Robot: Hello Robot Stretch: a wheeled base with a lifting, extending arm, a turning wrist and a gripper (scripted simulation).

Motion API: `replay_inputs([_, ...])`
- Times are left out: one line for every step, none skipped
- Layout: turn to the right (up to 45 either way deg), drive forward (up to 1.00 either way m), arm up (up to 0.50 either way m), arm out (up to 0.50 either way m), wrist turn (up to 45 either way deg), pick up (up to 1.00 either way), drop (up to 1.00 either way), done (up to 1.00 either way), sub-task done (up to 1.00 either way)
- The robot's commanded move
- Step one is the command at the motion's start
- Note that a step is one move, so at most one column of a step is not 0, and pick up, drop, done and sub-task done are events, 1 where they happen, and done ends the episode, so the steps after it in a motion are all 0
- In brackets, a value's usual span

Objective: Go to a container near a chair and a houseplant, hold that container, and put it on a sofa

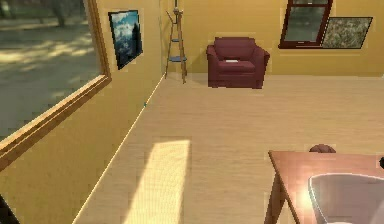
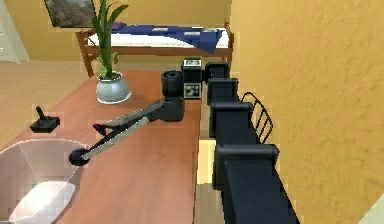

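A large, pale see-through container (image 2: 32,188) rests on the wooden table (image 2: 140,175) at the arm side view's lower left. It appears again at the forward view's bottom right as a container (image 1: 352,195) on the table (image 1: 298,172). A houseplant (image 2: 110,70) in a white pot stands farther out on the table. The dark arm stretches over the table, and the gripper (image 2: 80,156) reaches down-left, its far end at the container's rim. I cannot tell whether it holds anything. A dark red upholstered seat (image 1: 237,62) stands against the far wall.
A small black stick-shaped object (image 2: 42,121) lies left of the plant. A black wire chair back (image 2: 258,115) rises at the table's right side. A bed with a blue blanket (image 2: 165,42) lies beyond. A tall thin stand (image 1: 177,45) fills the corner; open wooden floor (image 1: 200,120) leads there.
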Motion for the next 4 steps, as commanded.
replay_inputs([0.0, 0.0, 0.0, 0.0, -42.0, 0.0, 0.0, 0.0, 0.0])
replay_inputs([0.0, 0.0, 0.0, -0.24, 0.0, 0.0, 0.0, 0.0, 0.0])
replay_inputs([-45.0, 0.0, 0.0, 0.0, 0.0, 0.0, 0.0, 0.0, 0.0])
replay_inputs([-45.0, 0.0, 0.0, 0.0, 0.0, 0.0, 0.0, 0.0, 0.0])
